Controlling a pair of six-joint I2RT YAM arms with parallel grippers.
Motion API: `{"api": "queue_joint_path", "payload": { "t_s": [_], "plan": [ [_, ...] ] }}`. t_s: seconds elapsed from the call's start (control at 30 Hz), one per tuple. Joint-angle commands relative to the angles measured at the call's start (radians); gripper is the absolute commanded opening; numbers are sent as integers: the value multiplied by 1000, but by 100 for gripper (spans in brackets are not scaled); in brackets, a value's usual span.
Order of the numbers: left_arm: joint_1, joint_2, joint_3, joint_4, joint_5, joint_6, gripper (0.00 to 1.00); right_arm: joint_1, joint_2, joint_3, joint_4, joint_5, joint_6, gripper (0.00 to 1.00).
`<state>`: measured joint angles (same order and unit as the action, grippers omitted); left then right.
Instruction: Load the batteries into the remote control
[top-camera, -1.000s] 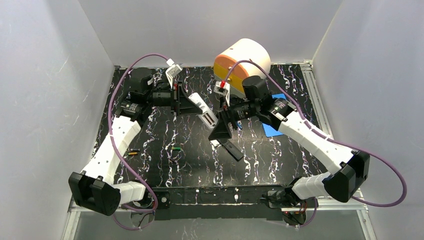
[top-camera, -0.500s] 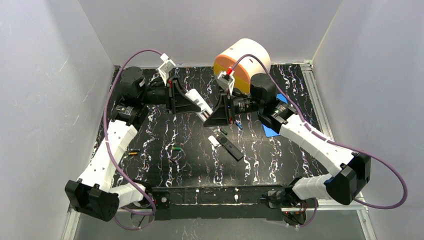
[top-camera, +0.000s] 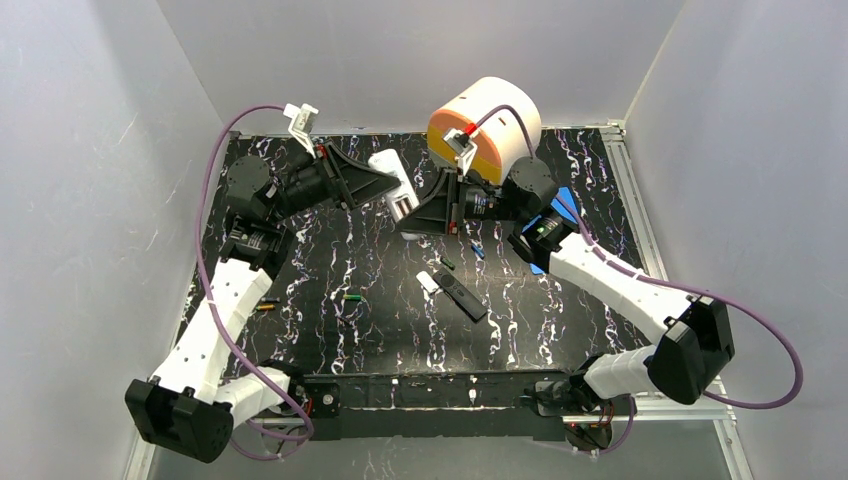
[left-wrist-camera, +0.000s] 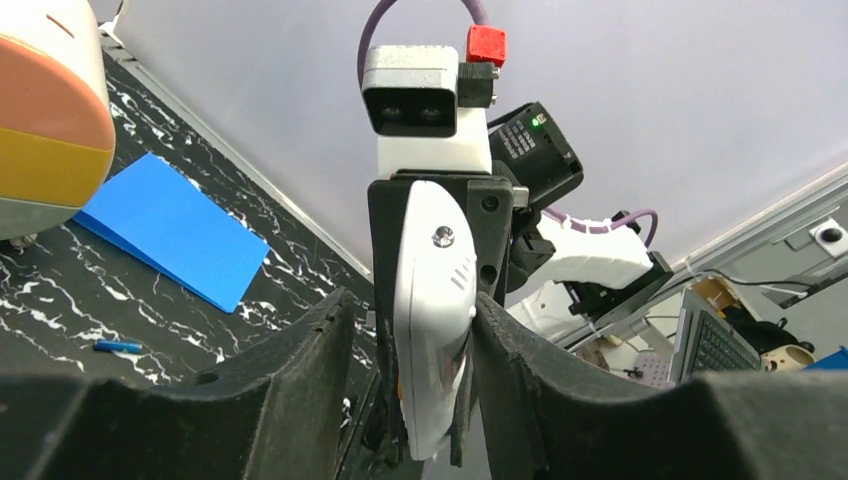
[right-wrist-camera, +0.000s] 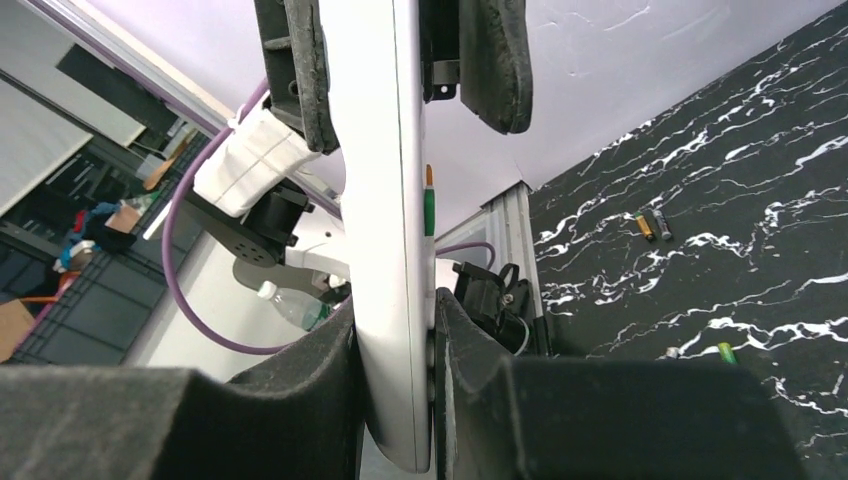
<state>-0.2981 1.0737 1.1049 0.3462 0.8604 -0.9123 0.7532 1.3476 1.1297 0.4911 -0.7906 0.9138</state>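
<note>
White remote (right-wrist-camera: 385, 200), apparently clamped in right pincer (right-wrist-camera: 395, 330).

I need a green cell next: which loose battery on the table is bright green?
The green battery lying alone mid-table, left of the black remote. The orange-yellow battery lies by the left arm, the blue battery near the right arm.

Remote (right-wrist-camera: 385, 200) — top end cut off (right wrist view); far batteries (right-wrist-camera: 652, 226) too small for detail.
</note>
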Motion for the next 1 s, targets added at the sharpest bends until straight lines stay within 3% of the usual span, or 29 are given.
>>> {"api": "queue_joint_path", "payload": {
  "t_s": [0.0,0.1,0.67,0.73,0.77,0.83,0.87,0.97],
  "plan": [
    [-1,9,-4,107,1,-84,50,3,1,8,149,-6,57,19],
    [-3,18,-11,110,7,-93,56,3,11,11,154,-28,68,20],
    [-7,12,-42,120,-88,-48,54,6,23,-10,175,-46,94,21],
    [-7,16,-42,119,-85,-45,46,7,23,-11,170,-45,93,21],
    [-6,18,-41,120,-80,-42,36,6,24,-9,171,-45,93,21],
    [-7,25,-34,120,-63,-33,5,6,26,-6,164,-44,89,24],
    [-7,27,-33,119,-59,-31,0,6,25,-7,160,-44,81,31],
    [-7,31,-37,119,-59,-15,0,6,-19,-24,71,34,-27,66]
  ]
}}
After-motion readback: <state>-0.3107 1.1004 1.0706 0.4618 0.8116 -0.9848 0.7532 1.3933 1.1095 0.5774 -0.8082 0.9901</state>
